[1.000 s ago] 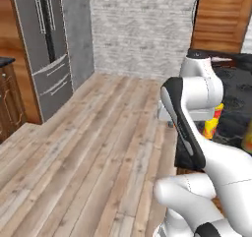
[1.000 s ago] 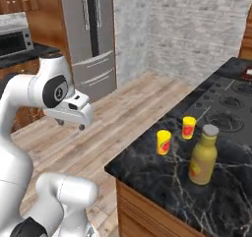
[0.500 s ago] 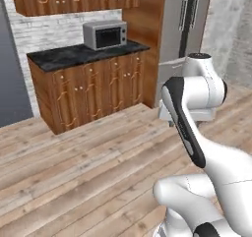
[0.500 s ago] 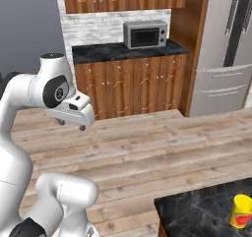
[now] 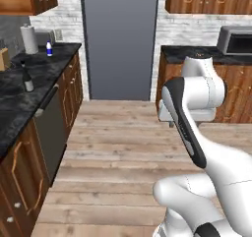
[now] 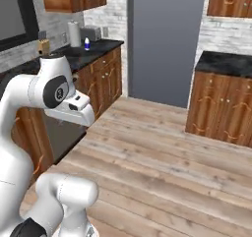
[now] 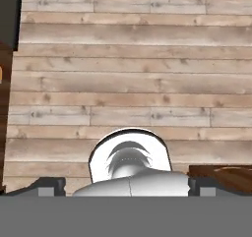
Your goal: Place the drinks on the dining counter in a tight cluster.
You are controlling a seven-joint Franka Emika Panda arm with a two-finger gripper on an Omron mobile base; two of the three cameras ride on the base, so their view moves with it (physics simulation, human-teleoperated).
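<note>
Two of the drinks stand on the black marble wall counter [image 5: 15, 96] at the left. The small blue-and-white bottle [image 5: 49, 48] [image 6: 87, 44] is at the counter's far end. The slim dark wine bottle [image 5: 28, 78] stands nearer, by the counter's middle. My gripper [image 7: 126, 188] is open with nothing between its fingertips [image 7: 49, 187], and it looks down at bare wood floor. The hand [image 6: 78, 114] hangs over the floor, well away from both bottles. The dining counter is out of view.
A paper towel roll [image 5: 29, 38], a toaster [image 6: 91, 33] and a knife block [image 6: 44, 46] share the wall counter. A dishwasher front [image 5: 47, 133] sits below it. A tall dark grey panel [image 5: 120, 42] stands ahead, cabinets with a microwave [image 5: 236, 39] to the right. Wood floor [image 5: 113, 147] lies between.
The whole picture has swung as the base turned: from the island, past the microwave cabinets, to the wall counter. The gripper stays open and holds nothing.
</note>
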